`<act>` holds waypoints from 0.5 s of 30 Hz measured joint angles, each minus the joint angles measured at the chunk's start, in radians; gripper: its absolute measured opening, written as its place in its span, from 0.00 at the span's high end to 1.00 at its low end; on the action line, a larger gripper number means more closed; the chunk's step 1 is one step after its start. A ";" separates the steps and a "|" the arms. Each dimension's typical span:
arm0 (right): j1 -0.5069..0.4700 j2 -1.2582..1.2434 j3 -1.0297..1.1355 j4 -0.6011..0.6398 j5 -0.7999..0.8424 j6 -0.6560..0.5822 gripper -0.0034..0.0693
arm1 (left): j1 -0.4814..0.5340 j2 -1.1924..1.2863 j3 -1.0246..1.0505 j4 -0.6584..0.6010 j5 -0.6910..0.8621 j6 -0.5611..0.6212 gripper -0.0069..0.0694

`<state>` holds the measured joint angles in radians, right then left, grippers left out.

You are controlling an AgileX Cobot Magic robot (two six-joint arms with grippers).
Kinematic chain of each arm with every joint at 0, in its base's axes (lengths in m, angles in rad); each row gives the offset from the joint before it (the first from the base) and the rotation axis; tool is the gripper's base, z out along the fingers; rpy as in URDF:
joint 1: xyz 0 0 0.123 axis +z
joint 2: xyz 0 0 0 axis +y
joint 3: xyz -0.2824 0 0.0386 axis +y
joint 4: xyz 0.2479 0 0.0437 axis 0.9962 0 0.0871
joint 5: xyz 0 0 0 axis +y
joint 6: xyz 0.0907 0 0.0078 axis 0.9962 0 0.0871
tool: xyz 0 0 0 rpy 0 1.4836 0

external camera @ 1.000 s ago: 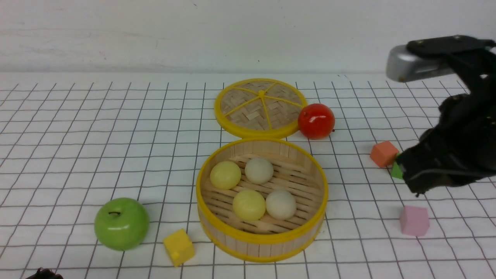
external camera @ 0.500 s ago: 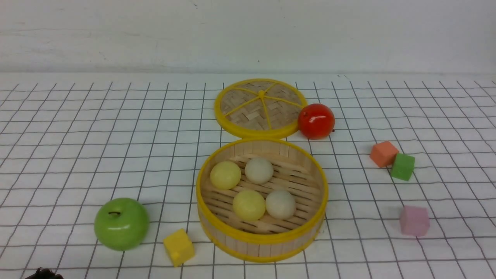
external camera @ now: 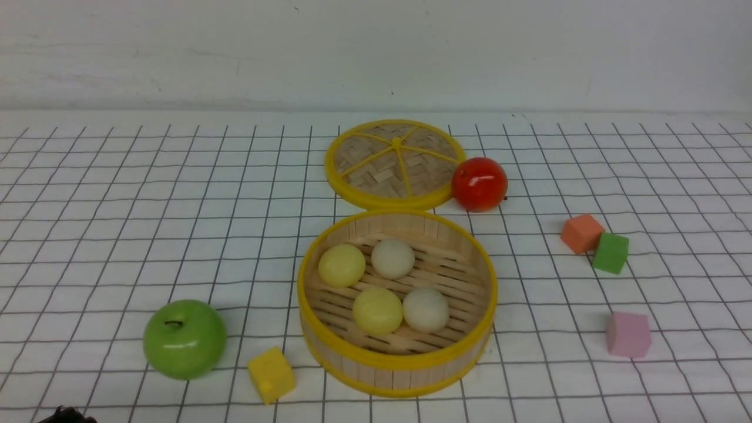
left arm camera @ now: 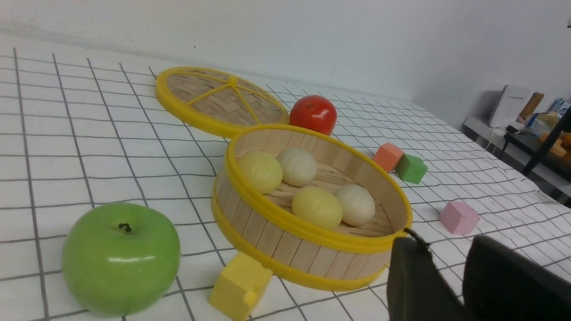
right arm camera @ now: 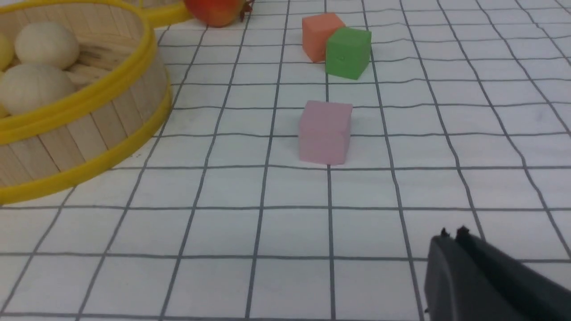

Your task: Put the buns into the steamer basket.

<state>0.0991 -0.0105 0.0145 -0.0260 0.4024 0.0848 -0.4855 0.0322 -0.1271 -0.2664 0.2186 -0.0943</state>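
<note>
The steamer basket (external camera: pixel 397 361) stands at the table's middle front. Inside it lie two pale yellow buns (external camera: pixel 342 265) (external camera: pixel 377 310) and two off-white buns (external camera: pixel 393 258) (external camera: pixel 425 309), close together on the slatted floor. Neither arm shows in the front view apart from a dark scrap at the bottom left corner. In the left wrist view my left gripper (left arm camera: pixel 446 243) hangs well short of the basket, open, with only tablecloth between its fingers. In the right wrist view my right gripper (right arm camera: pixel 453 234) is shut and empty, low over the cloth, well away from the basket (right arm camera: pixel 89 129).
The flat woven lid (external camera: pixel 395 163) lies behind the basket with a red apple (external camera: pixel 479 183) at its right. A green apple (external camera: pixel 184 339) and a yellow cube (external camera: pixel 271 374) sit front left. Orange (external camera: pixel 581 232), green (external camera: pixel 610 252) and pink (external camera: pixel 628 334) cubes lie to the right.
My right arm, at the right edge of the front view a second ago, has drawn back out of that view, uncovering the green cube. The buns and basket have not moved.
</note>
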 joint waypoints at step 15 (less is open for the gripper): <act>0.000 0.000 0.003 0.001 -0.010 0.001 0.96 | 0.000 0.000 0.000 0.000 0.000 0.000 0.66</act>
<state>0.0991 -0.0105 0.0172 -0.0248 0.3920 0.0858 -0.4855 0.0322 -0.1271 -0.2664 0.2186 -0.0943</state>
